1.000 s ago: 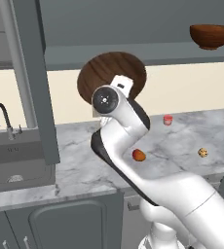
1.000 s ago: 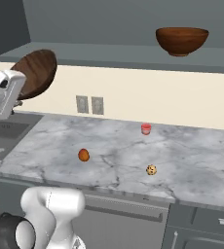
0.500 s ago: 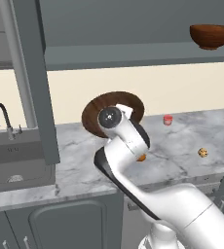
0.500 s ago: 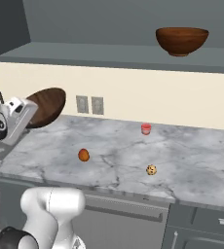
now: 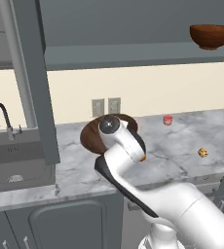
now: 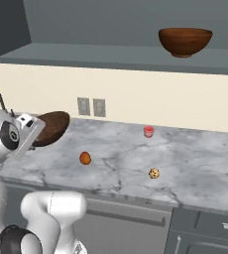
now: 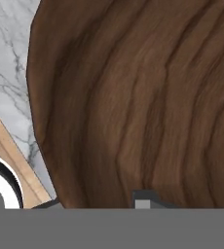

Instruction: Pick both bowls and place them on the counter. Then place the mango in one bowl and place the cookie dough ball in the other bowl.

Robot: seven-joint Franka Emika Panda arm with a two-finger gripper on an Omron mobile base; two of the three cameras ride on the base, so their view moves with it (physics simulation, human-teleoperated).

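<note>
My gripper [image 6: 38, 135] is shut on the rim of the wide dark brown bowl [image 6: 52, 127], which hangs tilted low over the left part of the counter [image 6: 195, 161]. In the left base view this bowl [image 5: 90, 137] sits behind my hand. Its grain [image 7: 133, 97] spreads across the hand view, with one fingertip [image 7: 142, 200] at the bottom. The mango [image 6: 85, 158] lies on the marble right of the bowl, half hidden by my arm in the left base view [image 5: 142, 158]. The cookie dough ball [image 6: 154, 173] rests farther right. The reddish-brown bowl [image 6: 185, 40] stands on the upper shelf.
A small red cylinder [image 6: 148, 131] stands near the back wall. A sink with a black faucet [image 5: 4, 119] lies left of the counter. An open grey cabinet door [image 5: 36, 82] hangs above the sink edge. Two wall outlets [image 6: 91, 106] sit behind the bowl.
My arm has come down with the dark brown bowl, from level with the shelf to just over the counter. The bowl has tipped flatter. Nothing else has moved.
</note>
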